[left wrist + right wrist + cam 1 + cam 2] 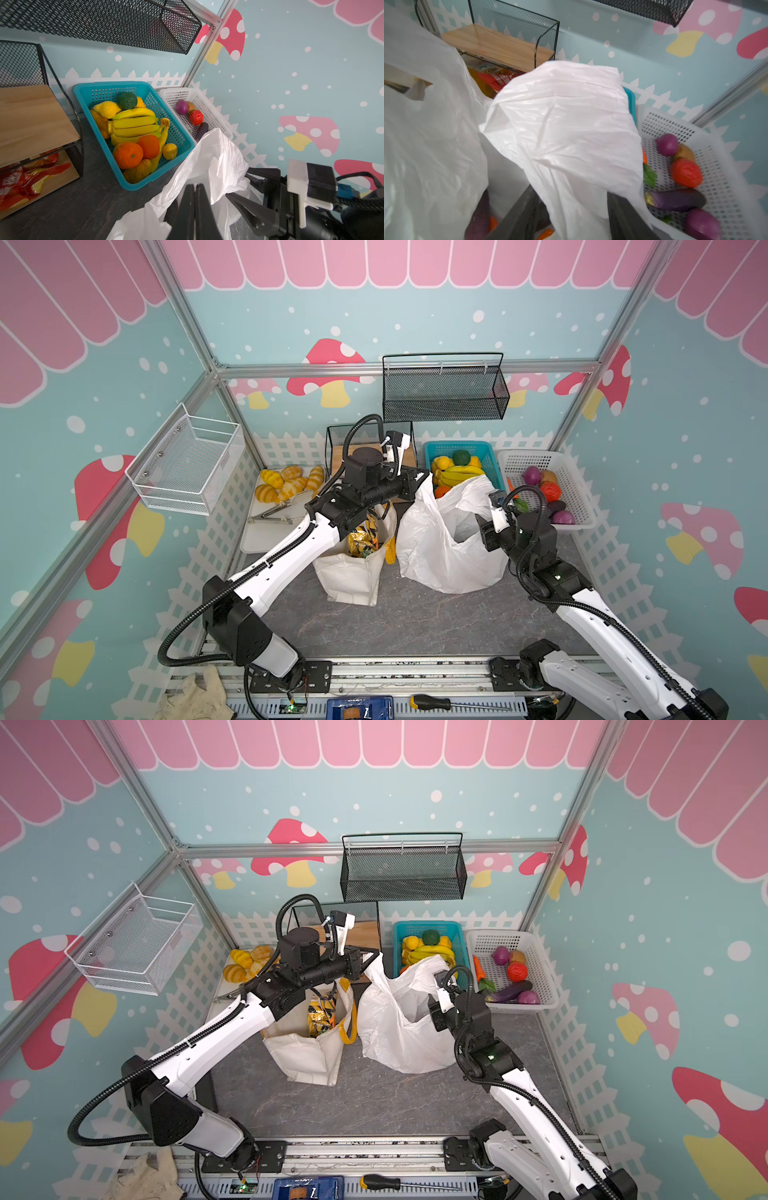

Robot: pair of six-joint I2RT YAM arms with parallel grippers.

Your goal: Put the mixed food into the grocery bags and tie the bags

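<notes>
Seemingly tying starts: left claw [195,193] clamps one bag [440,547] handle; right claw [572,194], jaws apart, straddles the other. Next it must close, then cross them.

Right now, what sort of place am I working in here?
Probably a mock grocery stall built for robot practice, not a real shop: cartoon mushroom walls, a blue basket of toy fruit, and a white basket of toy vegetables.

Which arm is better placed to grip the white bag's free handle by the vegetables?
Right. The right claw straddles that flap of the white bag, jaws apart; the left claw is shut on its far handle.
</notes>
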